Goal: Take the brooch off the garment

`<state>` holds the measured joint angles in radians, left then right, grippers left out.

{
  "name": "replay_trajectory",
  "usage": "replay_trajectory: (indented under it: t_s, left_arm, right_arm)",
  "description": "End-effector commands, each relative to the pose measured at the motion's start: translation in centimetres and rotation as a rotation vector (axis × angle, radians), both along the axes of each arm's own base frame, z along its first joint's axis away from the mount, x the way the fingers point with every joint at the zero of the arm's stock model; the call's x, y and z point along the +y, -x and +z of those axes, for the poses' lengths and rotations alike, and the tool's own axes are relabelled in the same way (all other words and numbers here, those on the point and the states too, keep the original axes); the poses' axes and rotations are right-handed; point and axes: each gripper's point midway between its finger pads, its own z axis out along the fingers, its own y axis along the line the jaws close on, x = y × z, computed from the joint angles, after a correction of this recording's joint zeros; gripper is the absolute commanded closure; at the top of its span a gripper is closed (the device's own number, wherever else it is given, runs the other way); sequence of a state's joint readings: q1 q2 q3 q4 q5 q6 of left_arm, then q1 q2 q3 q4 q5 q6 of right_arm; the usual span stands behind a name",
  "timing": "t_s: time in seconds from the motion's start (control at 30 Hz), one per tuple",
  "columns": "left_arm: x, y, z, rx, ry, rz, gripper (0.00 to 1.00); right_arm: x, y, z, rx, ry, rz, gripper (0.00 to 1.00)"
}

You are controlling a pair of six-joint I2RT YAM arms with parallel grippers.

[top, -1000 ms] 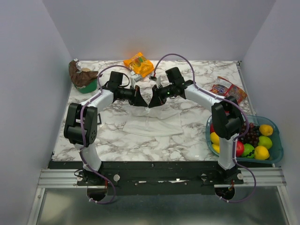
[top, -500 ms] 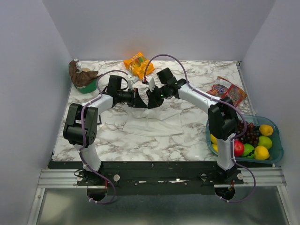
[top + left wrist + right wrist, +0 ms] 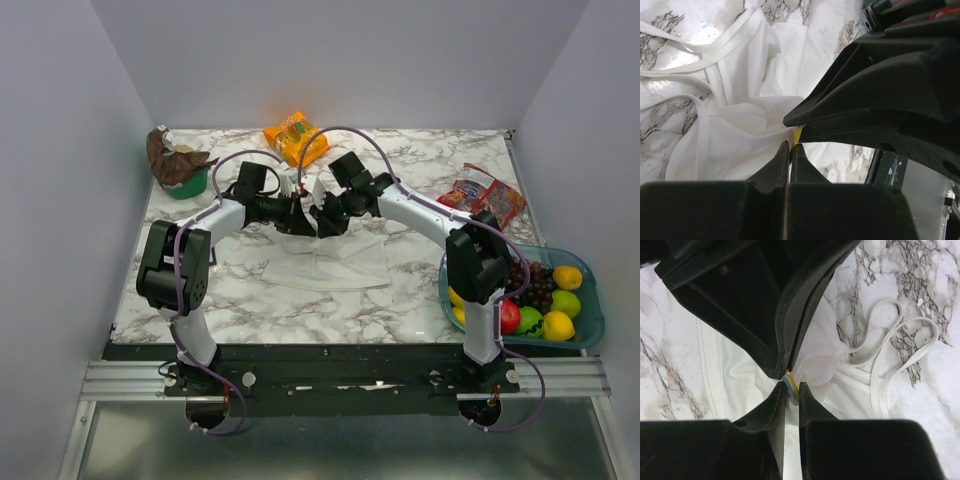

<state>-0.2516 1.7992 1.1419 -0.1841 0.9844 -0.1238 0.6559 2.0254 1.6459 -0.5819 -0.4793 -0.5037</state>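
Observation:
The white garment lies mid-table, its upper part lifted between the two grippers. My left gripper and my right gripper meet tip to tip above it. In the right wrist view my right gripper is shut on the edge-on golden brooch, with the left gripper's tips pinching the brooch's top. In the left wrist view my left gripper is shut on the brooch's edge, with a yellow sliver of the brooch at its tips. The brooch is hidden in the top view.
An orange snack bag lies at the back. A brown object in a green bowl is back left. A red snack packet is at the right. A blue tray of fruit stands near right.
My right gripper has turned and still meets the left gripper tip to tip. The garment's upper part is still bunched up between them.

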Motion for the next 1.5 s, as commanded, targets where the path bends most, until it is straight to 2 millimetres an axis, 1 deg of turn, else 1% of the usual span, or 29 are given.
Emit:
replay_trajectory:
  t_s: [0.0,0.07,0.2,0.27,0.47,0.6,0.7,0.73,0.77,0.87,0.97,1.03,1.2,1.23,1.27,1.3,1.33,1.4,1.43,1.47]
  left_arm:
    - [-0.4,0.5,2.5,-0.065,0.023,-0.057,1.0]
    - [-0.3,0.7,2.3,-0.062,0.019,-0.061,1.0]
    - [-0.4,1.0,2.1,-0.054,0.023,-0.067,1.0]
    - [-0.4,1.1,2.2,-0.049,0.033,-0.069,1.0]
    - [-0.9,1.3,3.0,-0.022,0.083,-0.067,1.0]
    - [-0.8,1.2,3.0,-0.035,0.074,-0.068,1.0]
    - [-0.7,1.3,2.8,-0.038,0.058,-0.073,1.0]
    - [-0.5,1.2,2.7,-0.063,0.046,-0.082,1.0]
    - [-0.4,1.3,2.8,-0.063,0.032,-0.088,1.0]
    - [0.1,0.9,3.2,-0.116,-0.008,-0.097,1.0]
    - [0.7,0.6,3.5,-0.127,-0.022,-0.08,1.0]
    - [0.8,0.7,3.8,-0.14,-0.024,-0.076,1.0]
    - [1.0,0.6,3.9,-0.143,-0.04,-0.056,1.0]
    - [1.0,0.5,3.8,-0.142,-0.041,-0.051,1.0]
    - [1.0,0.4,3.8,-0.146,-0.041,-0.047,1.0]
    - [1.1,0.2,3.7,-0.151,-0.048,-0.038,1.0]
    - [1.1,0.1,3.6,-0.145,-0.051,-0.028,1.0]
    - [1.2,-0.6,3.2,-0.155,-0.068,-0.005,1.0]
    - [1.2,-0.8,3.0,-0.158,-0.077,0.007,1.0]
    - [1.1,-1.3,2.9,-0.158,-0.077,0.027,1.0]
  right_arm:
    - [-5.1,1.0,-3.4,-0.007,0.231,-0.02,0.81]
    - [-5.1,1.2,-3.1,0.007,0.211,-0.031,0.8]
    - [-3.9,2.3,-2.1,0.062,0.101,-0.022,0.74]
    - [-3.6,2.5,-1.8,0.079,0.079,-0.032,0.73]
    - [-2.6,2.0,-2.3,0.129,0.057,-0.074,0.74]
    - [-1.6,2.7,-1.5,0.158,0.005,-0.034,0.73]
    - [-1.6,3.2,-0.5,0.148,-0.03,-0.002,0.71]
    - [-1.8,3.3,-0.3,0.144,-0.037,-0.001,0.7]
    - [-2.2,3.4,0.1,0.138,-0.045,-0.005,0.7]
    - [-2.5,3.3,0.9,0.131,-0.095,-0.007,0.68]
    - [-2.1,3.5,1.4,0.123,-0.144,0.009,0.62]
    - [-1.3,3.1,1.5,0.129,-0.173,0.008,0.6]
    - [0.2,1.6,1.0,0.171,-0.201,-0.048,0.58]
    - [0.4,1.4,1.1,0.171,-0.209,-0.048,0.6]
    - [0.5,1.4,0.5,0.185,-0.203,-0.05,0.62]
    - [0.6,1.3,0.4,0.186,-0.202,-0.054,0.64]
    - [0.6,1.2,0.5,0.184,-0.205,-0.053,0.72]
    - [0.7,1.6,1.0,0.188,-0.221,-0.034,0.82]
    - [0.9,2.1,1.3,0.202,-0.238,-0.013,0.89]
    - [0.9,2.4,1.4,0.208,-0.246,-0.003,0.92]
